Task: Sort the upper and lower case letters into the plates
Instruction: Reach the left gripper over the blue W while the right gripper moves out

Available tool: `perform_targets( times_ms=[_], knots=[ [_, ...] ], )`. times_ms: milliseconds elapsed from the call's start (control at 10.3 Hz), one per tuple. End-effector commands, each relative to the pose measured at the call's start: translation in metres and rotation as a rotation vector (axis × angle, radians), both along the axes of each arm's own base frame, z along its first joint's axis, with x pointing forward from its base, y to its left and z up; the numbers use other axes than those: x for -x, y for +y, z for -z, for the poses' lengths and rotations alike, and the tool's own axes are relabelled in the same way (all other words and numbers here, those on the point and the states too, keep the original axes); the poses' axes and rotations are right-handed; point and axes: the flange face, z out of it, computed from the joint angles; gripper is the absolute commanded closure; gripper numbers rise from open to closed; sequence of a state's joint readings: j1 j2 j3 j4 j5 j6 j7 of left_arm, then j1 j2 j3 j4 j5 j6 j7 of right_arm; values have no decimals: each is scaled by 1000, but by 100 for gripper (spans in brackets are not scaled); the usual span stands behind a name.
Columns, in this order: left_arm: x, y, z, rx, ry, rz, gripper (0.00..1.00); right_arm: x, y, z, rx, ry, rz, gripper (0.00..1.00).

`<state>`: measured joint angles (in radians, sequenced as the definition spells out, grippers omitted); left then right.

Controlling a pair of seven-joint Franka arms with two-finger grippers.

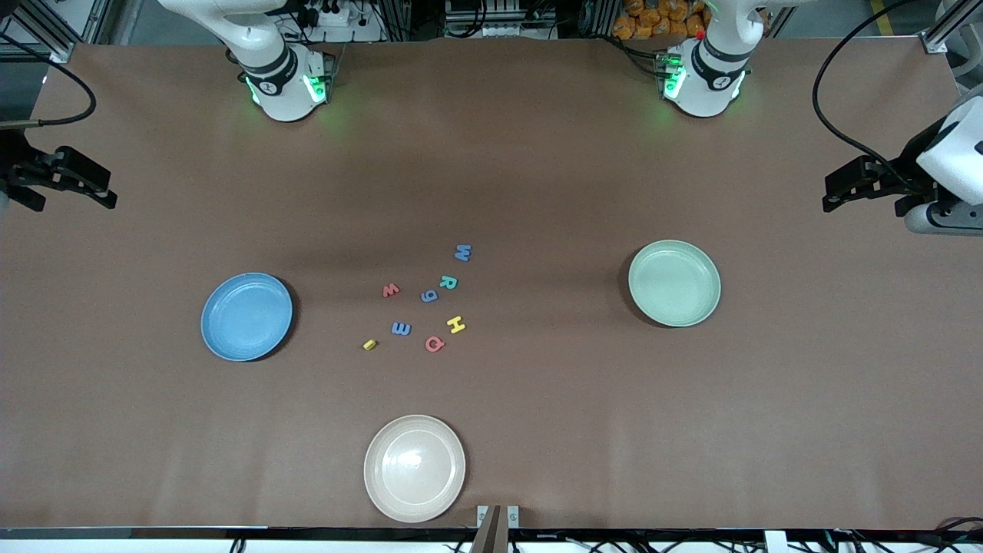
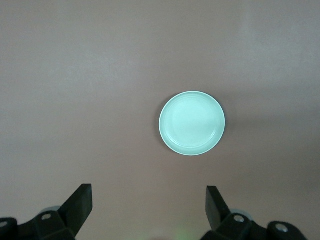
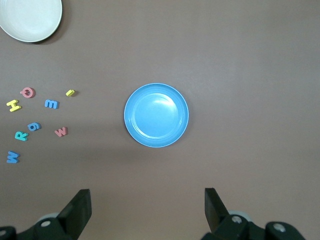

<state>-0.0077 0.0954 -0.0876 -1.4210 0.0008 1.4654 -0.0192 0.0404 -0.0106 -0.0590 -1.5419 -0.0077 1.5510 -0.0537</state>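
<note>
The letters lie loose in a small scatter on the bare brown table point(image 1: 537, 153) between the two sorting plates: a blue W point(image 1: 462, 252) farthest from the front camera, then a teal R point(image 1: 448, 283), a blue g point(image 1: 429, 296), a red w point(image 1: 390, 290), a yellow H point(image 1: 456, 324), a blue m point(image 1: 400, 329), a red Q point(image 1: 435, 344) and a tiny yellow i point(image 1: 369, 345). They are flat, thin, foam-like shapes, each far smaller than a plate. The sky-blue plate point(image 1: 246, 316) sits toward the right arm's end, the mint-green plate point(image 1: 674, 283) toward the left arm's end, and both are empty, so sorting has not begun; a cream plate point(image 1: 415, 468) lies nearest the front camera. The left end effector point(image 2: 149, 205) hangs over the table's edge at its own end, jaws wide and holding nothing; the right end effector point(image 3: 147, 205) waits likewise, wide and empty. The risks, as I judge them: such thin pieces may slip from the fingers or skid across the table, R and g lie close enough that one could be nudged while taking the other, and W and w are easily confused.
</note>
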Motion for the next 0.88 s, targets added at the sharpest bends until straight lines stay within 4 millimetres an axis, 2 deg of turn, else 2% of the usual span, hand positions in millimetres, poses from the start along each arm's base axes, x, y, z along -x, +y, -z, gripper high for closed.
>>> perform_targets(
  times_ms=[0, 390, 683, 780],
  knots=[
    [1, 1, -3, 11, -4, -2, 0, 0, -2, -1, 12, 6, -9, 0],
    [1, 1, -4, 7, -6, -2, 0, 0, -3, -1, 13, 3, -6, 0],
    [1, -8, -2, 5, -3, 10, 0, 0, -3, 0, 12, 8, -6, 0],
    [1, -19, -3, 9, -12, 30, 0, 0, -3, -1, 12, 6, -6, 0]
  ],
)
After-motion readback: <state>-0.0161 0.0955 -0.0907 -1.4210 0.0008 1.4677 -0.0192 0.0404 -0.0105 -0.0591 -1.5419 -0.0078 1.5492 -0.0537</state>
